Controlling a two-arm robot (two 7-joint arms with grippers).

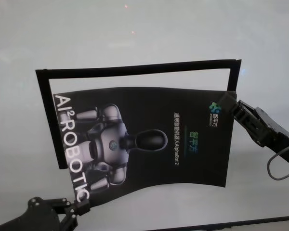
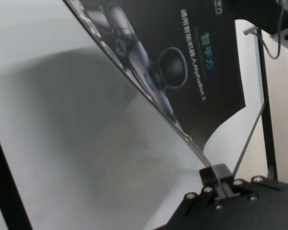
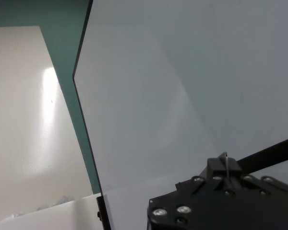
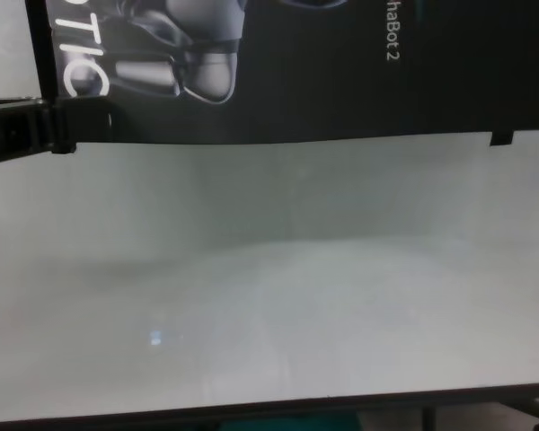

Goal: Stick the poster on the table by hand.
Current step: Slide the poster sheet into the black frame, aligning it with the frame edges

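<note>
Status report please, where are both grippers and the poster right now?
Left gripper shut on poster's near-left corner. Right gripper shut on its far-right corner. Poster held above the table, over the black tape frame. Nothing in the way.

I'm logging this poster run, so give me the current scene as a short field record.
poster: black sheet, held above the table, sagging between two corners
left gripper: shut on the poster's near left corner
right gripper: shut on the far right corner
tape frame: black strips on three sides
table: pale, poster not yet laid flat
</note>
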